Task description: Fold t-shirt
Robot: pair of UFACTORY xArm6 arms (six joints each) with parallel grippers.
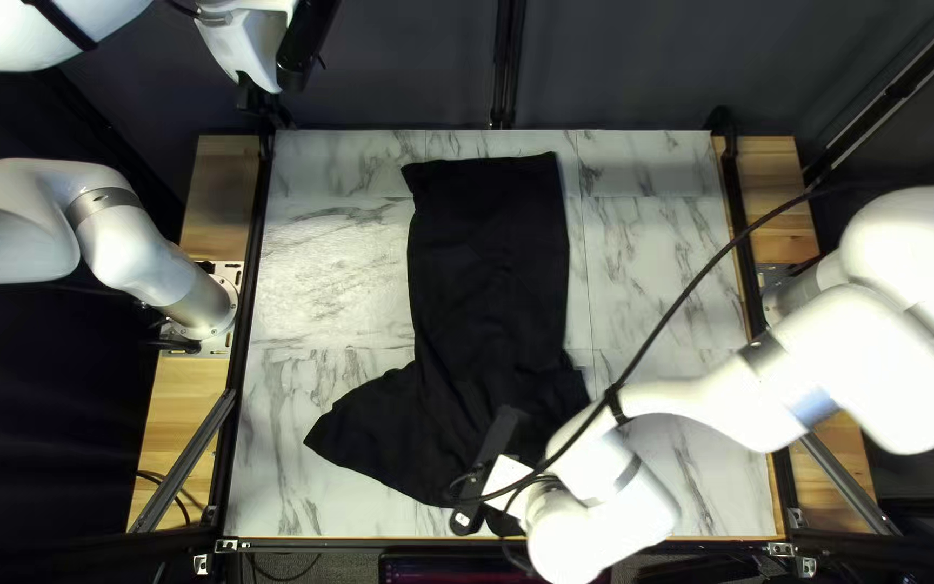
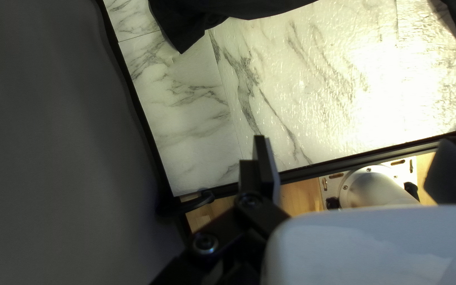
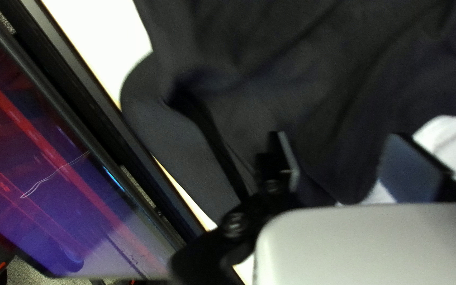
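Note:
A black t-shirt [image 1: 489, 281] lies on the marble-patterned table, a long narrow part toward the far edge and a wider, rumpled part near the front with one corner spread left. Over that front part is my right gripper [image 1: 502, 438]. In the right wrist view my right gripper [image 3: 344, 163] is open above the dark cloth [image 3: 291, 95], not closed on it. My left gripper [image 1: 262, 103] hangs at the table's far left corner, away from the shirt. The left wrist view shows my left gripper [image 2: 360, 163] wide open with nothing between its fingers; part of the shirt [image 2: 188, 24] lies ahead.
The marble-patterned tabletop [image 1: 327, 270] shows on both sides of the shirt. Black rails [image 1: 256, 292] edge the table. A dark cable [image 1: 694, 281] crosses above from my right arm. In the right wrist view, a lit screen [image 3: 54, 174] lies past the table's front edge.

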